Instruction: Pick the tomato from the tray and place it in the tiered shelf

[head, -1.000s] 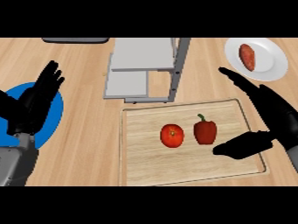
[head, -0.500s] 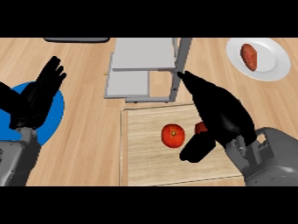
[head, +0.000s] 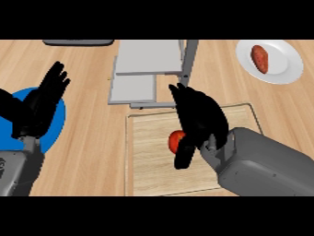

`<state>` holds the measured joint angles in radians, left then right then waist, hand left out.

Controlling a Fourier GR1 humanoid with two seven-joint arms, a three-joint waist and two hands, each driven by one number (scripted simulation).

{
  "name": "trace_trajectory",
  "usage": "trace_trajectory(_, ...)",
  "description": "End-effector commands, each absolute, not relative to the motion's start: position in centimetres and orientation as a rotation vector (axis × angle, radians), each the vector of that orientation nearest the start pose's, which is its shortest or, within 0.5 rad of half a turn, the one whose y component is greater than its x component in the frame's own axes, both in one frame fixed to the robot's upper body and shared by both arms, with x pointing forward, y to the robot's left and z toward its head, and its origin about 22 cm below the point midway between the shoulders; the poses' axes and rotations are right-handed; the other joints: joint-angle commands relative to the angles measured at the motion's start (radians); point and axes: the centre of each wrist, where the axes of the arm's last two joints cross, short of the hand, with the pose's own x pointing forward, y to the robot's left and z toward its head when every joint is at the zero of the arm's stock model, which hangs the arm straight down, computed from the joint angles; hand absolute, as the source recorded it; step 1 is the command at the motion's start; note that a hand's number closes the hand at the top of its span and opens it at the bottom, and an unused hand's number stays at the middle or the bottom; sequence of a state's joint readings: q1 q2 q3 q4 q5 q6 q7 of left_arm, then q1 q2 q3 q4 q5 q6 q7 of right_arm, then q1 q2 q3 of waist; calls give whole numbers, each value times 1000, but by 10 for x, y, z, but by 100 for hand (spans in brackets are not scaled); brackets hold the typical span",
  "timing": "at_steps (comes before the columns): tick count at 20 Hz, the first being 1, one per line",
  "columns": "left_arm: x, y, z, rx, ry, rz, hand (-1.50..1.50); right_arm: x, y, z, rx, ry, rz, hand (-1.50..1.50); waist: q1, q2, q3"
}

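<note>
The right hand (head: 200,120), fingers spread, covers the tomato (head: 176,141) (partly hidden) on the tray (head: 149,161); the tiered shelf (head: 146,69) lies just beyond its fingertips.

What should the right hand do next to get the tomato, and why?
Probably lower a little and curl the fingers round the tomato. The right hand sits over the tray with its fingers straight and its thumb beside the tomato, which shows only as a red sliver at the hand's left edge, so no grasp looks closed. The shelf lies just beyond the tray.
</note>
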<state>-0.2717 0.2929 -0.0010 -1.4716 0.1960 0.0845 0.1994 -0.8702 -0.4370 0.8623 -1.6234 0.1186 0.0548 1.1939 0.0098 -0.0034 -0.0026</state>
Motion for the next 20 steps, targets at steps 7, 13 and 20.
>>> trace_trajectory(7, 307, 278, 72, 89, -1533, -32, 0, 267, -49, 141, -814, -786, 1233, -150, -20, -2, 1)
trace_trajectory(13, 292, 271, 66, 99, -1527, -43, 0, 258, -42, 112, -807, -776, 1224, -150, -9, -3, 2)
trace_trajectory(20, 296, 290, 66, 81, -1524, -46, 0, 262, -57, 94, -803, -787, 1207, -150, -16, 0, 2)
